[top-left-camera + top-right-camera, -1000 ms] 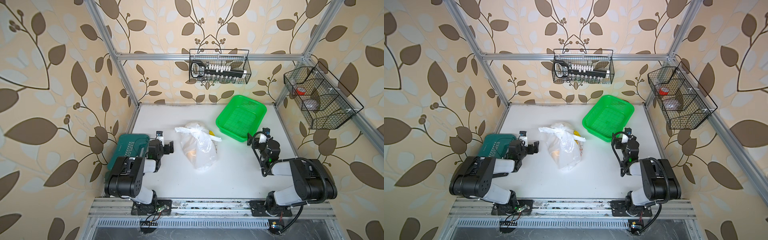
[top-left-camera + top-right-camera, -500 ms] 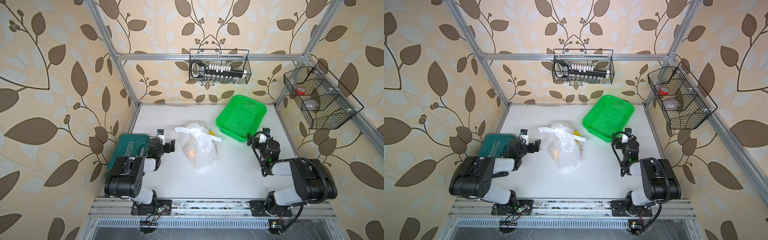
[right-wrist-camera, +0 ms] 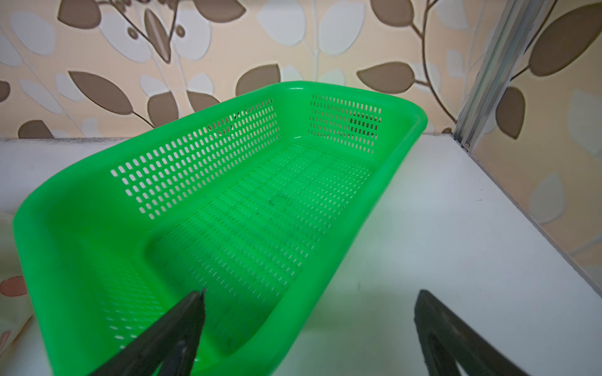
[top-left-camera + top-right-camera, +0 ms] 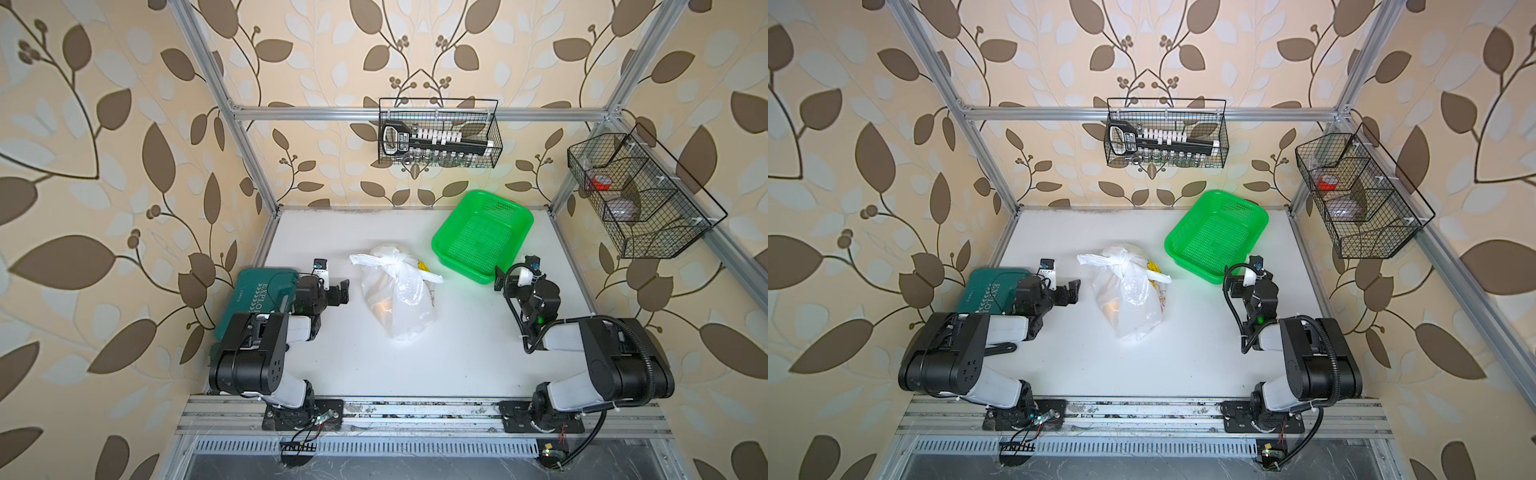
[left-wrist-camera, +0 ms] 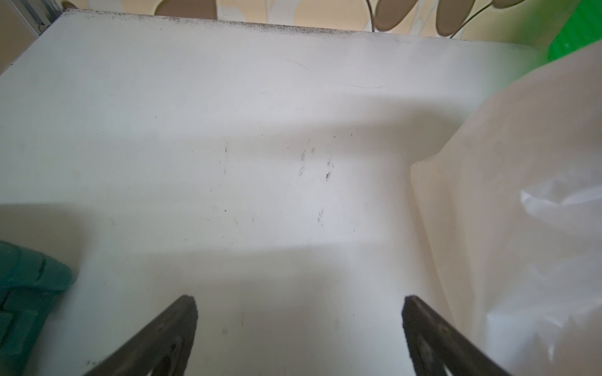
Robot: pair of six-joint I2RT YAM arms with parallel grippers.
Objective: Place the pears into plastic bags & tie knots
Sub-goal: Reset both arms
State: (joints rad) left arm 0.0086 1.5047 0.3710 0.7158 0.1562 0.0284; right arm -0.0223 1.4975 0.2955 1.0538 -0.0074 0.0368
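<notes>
Both arms sit folded at the near edge of the table (image 4: 457,365), the work apparently done. The left gripper (image 4: 332,286) stands spread and empty, just beside the bag (image 4: 399,299) but apart from it; its wrist view shows bare table between the fingers (image 5: 182,322) and white film off to one side. The right gripper (image 3: 309,312) is likewise spread and holds nothing, hanging over the near corner of the empty basket (image 4: 484,232), well apart from the bag. The bag lies mid-table between the arms, handles twisted into a knot (image 4: 388,262) with ends sticking out sideways. An orange shape shows through the film, probably one of the pears (image 4: 380,306), though the plastic blurs any count. The risk now is slight: a left-arm move toward the centre could snag the thin film and drag the bag, and a loose knot might slip if tugged. At the left edge, a green case (image 4: 253,297) lies by the left arm.
</notes>
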